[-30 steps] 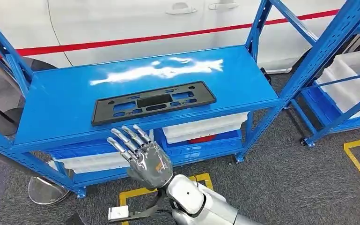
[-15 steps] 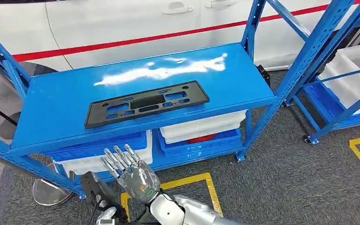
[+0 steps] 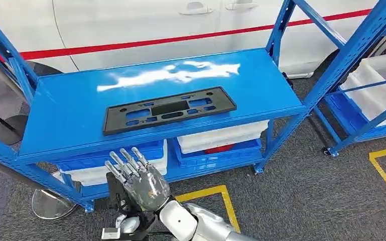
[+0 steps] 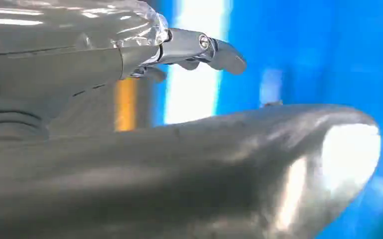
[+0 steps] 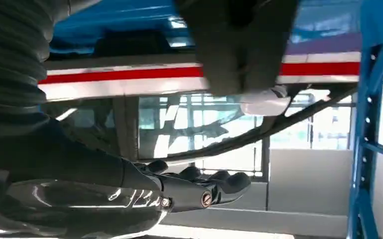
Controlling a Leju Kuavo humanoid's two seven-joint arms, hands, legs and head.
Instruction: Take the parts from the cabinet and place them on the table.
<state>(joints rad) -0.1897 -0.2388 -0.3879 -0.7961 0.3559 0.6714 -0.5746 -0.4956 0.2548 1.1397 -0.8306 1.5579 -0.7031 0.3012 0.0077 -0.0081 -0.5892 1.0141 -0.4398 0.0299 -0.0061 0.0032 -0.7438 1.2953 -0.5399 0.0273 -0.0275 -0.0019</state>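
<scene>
on the far left of the head view, a round shiny metal foot (image 3: 50, 203) sits on the grey floor (image 3: 306, 191), by the corner of the blue cabinet (image 3: 70, 115). just to the right of it i see my right hand (image 3: 139, 179), low down in front of the cabinet. its back faces me, its fingers (image 3: 125, 163) are spread and point up at the edge of the top shelf, and it holds nothing. it is below the shelf edge and does not touch it.

the part (image 3: 169, 109) is a long, flat black frame with holes in it. it lies flat near the front middle of the top shelf, well apart from my right hand.

under that shelf are a blue crate (image 3: 115, 153) and white bins (image 3: 221, 136). a yellow line (image 3: 203, 193) is on the floor in front.

behind the cabinet is a white car (image 3: 130, 25) with a red stripe (image 3: 130, 44).

on the right stands a second blue rack (image 3: 354, 45) with a white bin (image 3: 381, 85) in it.

in the right wrist view my right hand (image 5: 129, 194) has its fingers (image 5: 219, 186) stretched out side by side, holding nothing.
</scene>
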